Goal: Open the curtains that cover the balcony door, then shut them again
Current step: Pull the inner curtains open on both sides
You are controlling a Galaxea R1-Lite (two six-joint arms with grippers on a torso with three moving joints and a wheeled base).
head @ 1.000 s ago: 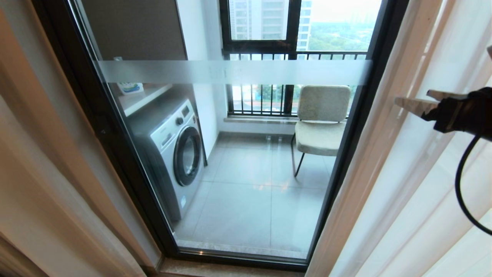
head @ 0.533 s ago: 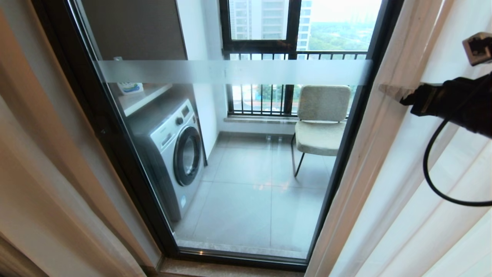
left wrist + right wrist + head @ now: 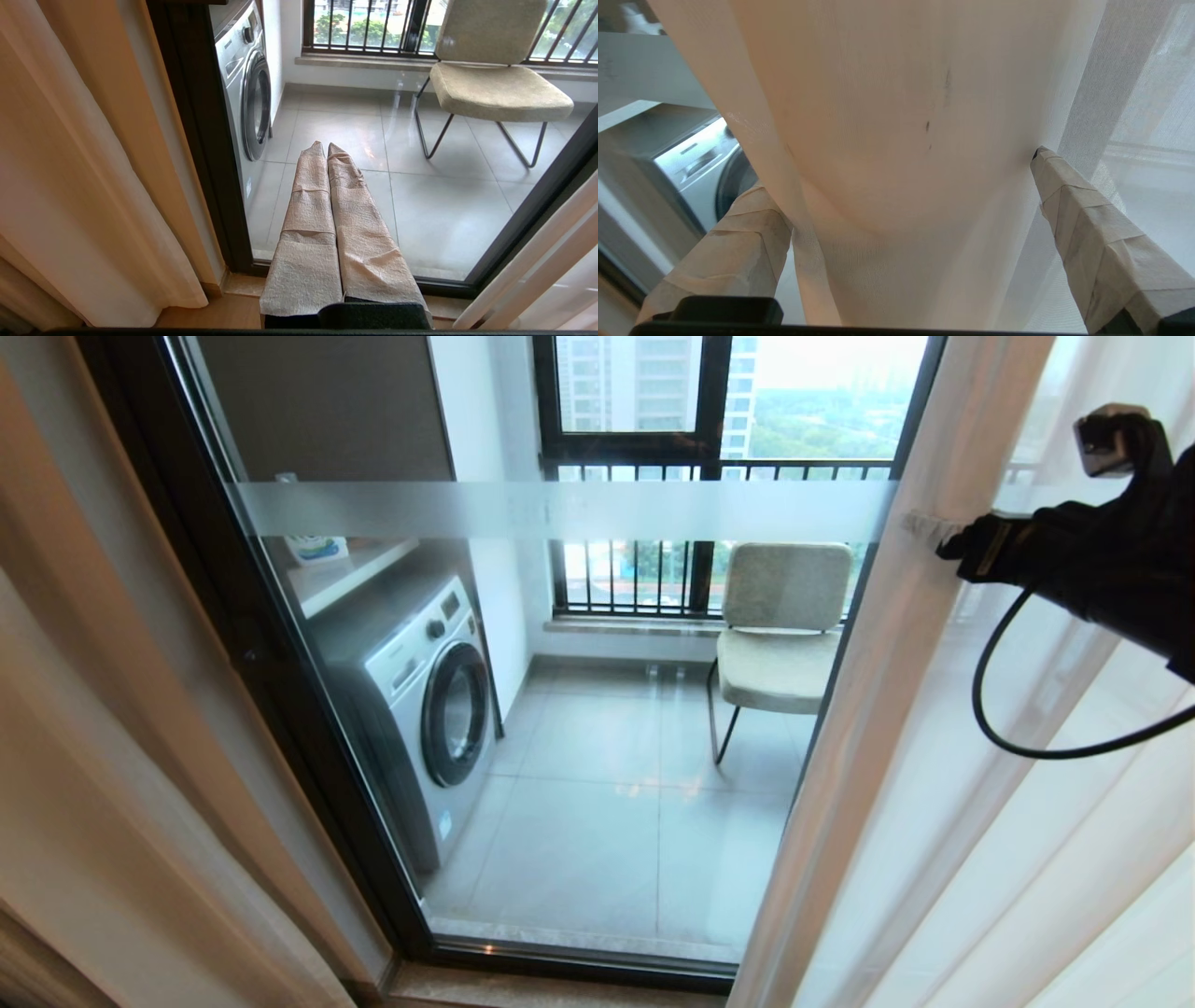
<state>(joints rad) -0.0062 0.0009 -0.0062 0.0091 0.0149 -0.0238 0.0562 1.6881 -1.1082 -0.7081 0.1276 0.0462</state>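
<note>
Two taped fingers (image 3: 1083, 224) of the right gripper (image 3: 901, 170) spread wide, one on either side of a fold of the sheer white panel (image 3: 887, 709), cloth between them but not yet pinched. Placed so, by the look of it, to clamp the panel's leading edge and drag it across: judged the start of the closing half, with the pane uncovered. Lower down and out of the work, the left gripper (image 3: 327, 147), fingers pressed together on nothing, aimed at the foot of the glass.

To either side, the curtains: beige drape (image 3: 93, 756) bunched at the left, sheer panel at the right just overlapping the dark frame. Between them the balcony door (image 3: 280, 691), bare, crossed by a frosted band (image 3: 560, 511).

Nothing solid in the path of a pull. Only thin cloth, likely to slip out of a loose grip, and a black cable (image 3: 990, 709) looping under the right wrist, close to the folds.

Beyond the glass: washing machine (image 3: 420, 700) at the left, padded chair (image 3: 780, 635) at the right, barred window (image 3: 635, 439) farthest back.
</note>
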